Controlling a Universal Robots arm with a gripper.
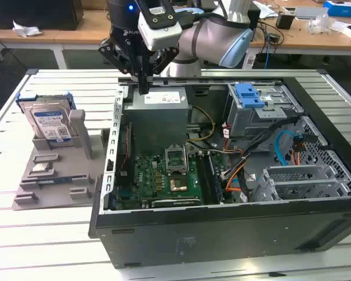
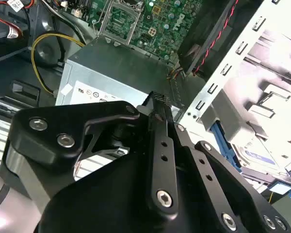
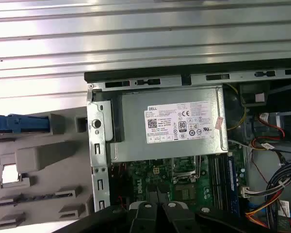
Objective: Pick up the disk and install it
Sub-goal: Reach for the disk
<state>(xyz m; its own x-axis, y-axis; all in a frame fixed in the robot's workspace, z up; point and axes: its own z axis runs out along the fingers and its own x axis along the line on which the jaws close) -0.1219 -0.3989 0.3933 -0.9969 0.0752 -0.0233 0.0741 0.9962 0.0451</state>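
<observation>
Hovering jaws over power supply (image 1: 164, 98), disk (image 1: 50, 124) racked

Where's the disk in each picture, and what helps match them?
Exterior view: the disk stands upright in a grey holder, at the exterior view's left.
Second wrist view: its label shows beyond the case wall.
First wrist view: its blue top edge, outside the case.
Shared landmark: the power supply.
</observation>
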